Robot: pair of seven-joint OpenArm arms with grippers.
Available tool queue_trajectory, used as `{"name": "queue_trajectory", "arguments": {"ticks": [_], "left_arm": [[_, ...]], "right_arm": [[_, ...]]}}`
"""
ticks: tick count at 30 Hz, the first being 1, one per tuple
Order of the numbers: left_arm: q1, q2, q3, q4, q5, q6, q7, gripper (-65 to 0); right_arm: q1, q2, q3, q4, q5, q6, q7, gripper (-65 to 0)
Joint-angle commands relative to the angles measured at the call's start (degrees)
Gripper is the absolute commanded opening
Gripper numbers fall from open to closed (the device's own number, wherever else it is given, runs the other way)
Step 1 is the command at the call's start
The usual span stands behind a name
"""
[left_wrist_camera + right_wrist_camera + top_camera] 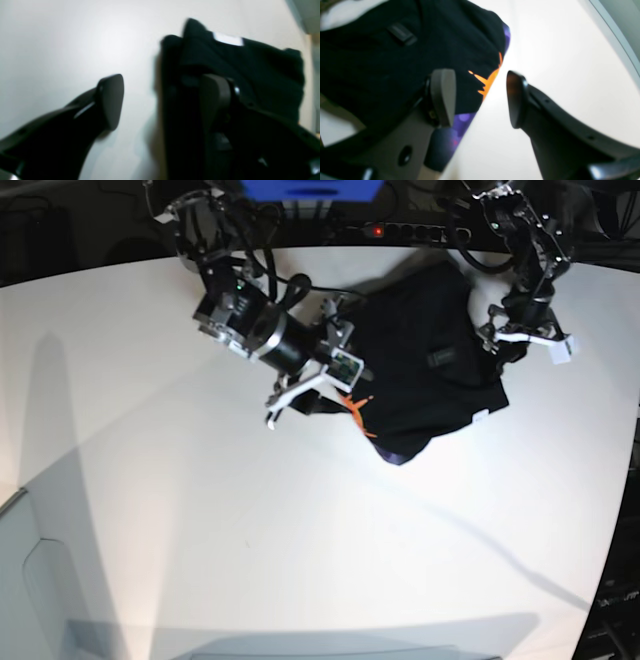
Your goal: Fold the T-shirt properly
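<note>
The black T-shirt lies bunched on the white table, toward the back right. Its white tag and an orange patch with purple print show at its edges. My left gripper is open with nothing between its jaws. One finger hangs over the T-shirt and the other over bare table. My right gripper is open too, straddling the orange edge of the T-shirt. In the base view the right gripper is at the shirt's left side and the left gripper at its right.
Cables and a power strip lie behind the table's curved back edge. The table's right edge runs well away from the shirt. A pale floor area shows at the lower left.
</note>
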Motion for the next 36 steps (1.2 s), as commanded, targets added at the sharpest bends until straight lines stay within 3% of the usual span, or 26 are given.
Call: {"name": "queue_trajectory", "arguments": {"ticks": [1,3,8,10,20,26,31,36], "left_arm": [[-0.1,-0.12,1.17,-0.04,0.41,0.34,1.11,-20.0],[-0.1,-0.12,3.28,0.05,0.41,0.42,1.03,-20.1],[-0.28,-0.21,7.68,-0.04,0.41,0.51,1.03,-20.1],[-0.28,-0.21,8.82,-0.04,0.41,0.51,1.03,-20.1],[-1.33,-0.65,11.63,-0.13,0.58,0.51,1.03,-20.2],[-1.6,-0.21,11.72,-0.13,4.1,0.51,1.03,-20.2],[-1.51,-0.12,11.72,-0.13,4.8,0.51,1.03,-20.2],[-1.16,-0.65,11.72,-0.13,4.8,0.51,1.29,-20.2]], "right_arm": [[1.95,-1.44,-0.26,-0.64,0.63,0.01,0.64,-34.1],[3.71,-3.2,0.01,-3.37,0.63,0.01,-0.94,-39.6],[7.75,-5.92,-0.08,-9.96,0.63,0.01,-2.52,-61.0],[9.07,-6.28,-0.08,-12.51,0.72,0.01,-2.35,-65.0],[13.73,-5.31,0.01,-30.18,0.72,0.01,-0.85,-65.0],[9.86,-3.37,1.15,-21.56,0.72,0.01,3.54,-65.0],[11.53,-6.63,5.37,-16.64,0.81,0.01,3.37,-65.0],[15.84,-8.12,6.95,-22.18,0.81,0.01,3.28,-65.0]]}}
